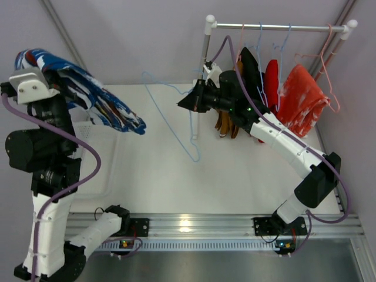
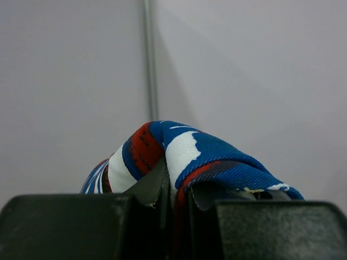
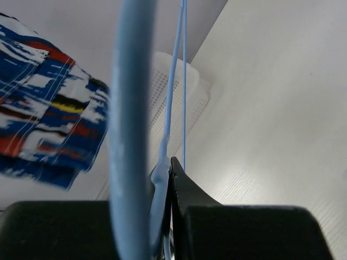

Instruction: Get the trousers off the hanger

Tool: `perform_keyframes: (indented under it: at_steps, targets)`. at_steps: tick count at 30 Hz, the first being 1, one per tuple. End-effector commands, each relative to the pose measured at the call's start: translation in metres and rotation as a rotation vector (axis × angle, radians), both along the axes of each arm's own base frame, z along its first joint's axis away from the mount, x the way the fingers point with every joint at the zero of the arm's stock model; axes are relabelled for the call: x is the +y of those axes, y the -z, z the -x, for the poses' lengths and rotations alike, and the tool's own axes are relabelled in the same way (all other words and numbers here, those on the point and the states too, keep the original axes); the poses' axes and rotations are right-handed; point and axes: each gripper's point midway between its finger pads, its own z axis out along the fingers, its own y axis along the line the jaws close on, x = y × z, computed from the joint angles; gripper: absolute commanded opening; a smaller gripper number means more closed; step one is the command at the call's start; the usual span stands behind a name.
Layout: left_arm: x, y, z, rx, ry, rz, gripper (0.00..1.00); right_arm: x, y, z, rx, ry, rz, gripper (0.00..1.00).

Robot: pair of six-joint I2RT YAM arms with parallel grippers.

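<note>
The blue trousers with white and red pattern [image 1: 88, 94] hang raised at the far left, with my left gripper [image 1: 42, 69] shut on them. In the left wrist view a fold of their cloth [image 2: 211, 151] is pinched in the left gripper [image 2: 174, 189]. My right gripper [image 1: 182, 104] is shut on a bare light-blue wire hanger [image 1: 191, 126] over the table's middle. The right wrist view shows that hanger [image 3: 133, 108] clamped in the right gripper [image 3: 165, 173], apart from the blue trousers [image 3: 49, 114]. Tan-brown trousers [image 1: 226, 123], black trousers [image 1: 249, 70] and red trousers [image 1: 271, 79] hang on the rack.
A white-ended rail [image 1: 276, 27] crosses the back right, behind my right arm. An orange-red garment with white specks [image 1: 302, 100] hangs at its right end, among other wire hangers [image 1: 286, 41]. A white perforated tray [image 1: 100, 158] lies on the table's left side, below the blue trousers.
</note>
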Motion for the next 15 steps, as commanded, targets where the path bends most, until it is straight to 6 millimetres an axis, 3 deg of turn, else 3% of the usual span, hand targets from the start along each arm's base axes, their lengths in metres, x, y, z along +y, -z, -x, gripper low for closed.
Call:
perform_keyframes:
  at_steps: [1, 6, 9, 12, 14, 15]
  targets:
    - [0.055, -0.018, 0.075, -0.204, -0.202, 0.064, 0.00, -0.005, -0.032, 0.012, -0.082, -0.010, -0.031, 0.00]
    - [0.093, 0.025, 0.109, -0.168, -0.440, 0.077, 0.00, -0.005, -0.032, 0.014, -0.079, -0.017, -0.033, 0.00]
    - [0.110, 0.060, 0.124, -0.114, -0.589, 0.067, 0.00, -0.005, -0.033, 0.016, -0.079, -0.022, -0.032, 0.00]
    - [0.124, 0.112, 0.131, -0.029, -0.721, 0.045, 0.00, -0.004, -0.035, 0.017, -0.079, -0.031, -0.034, 0.00]
    - [0.129, 0.134, 0.132, 0.007, -0.774, 0.038, 0.00, -0.003, -0.034, 0.017, -0.076, -0.035, -0.035, 0.00]
    - [0.133, 0.144, 0.143, 0.009, -0.820, 0.043, 0.00, -0.002, -0.033, 0.017, -0.071, -0.039, -0.035, 0.00]
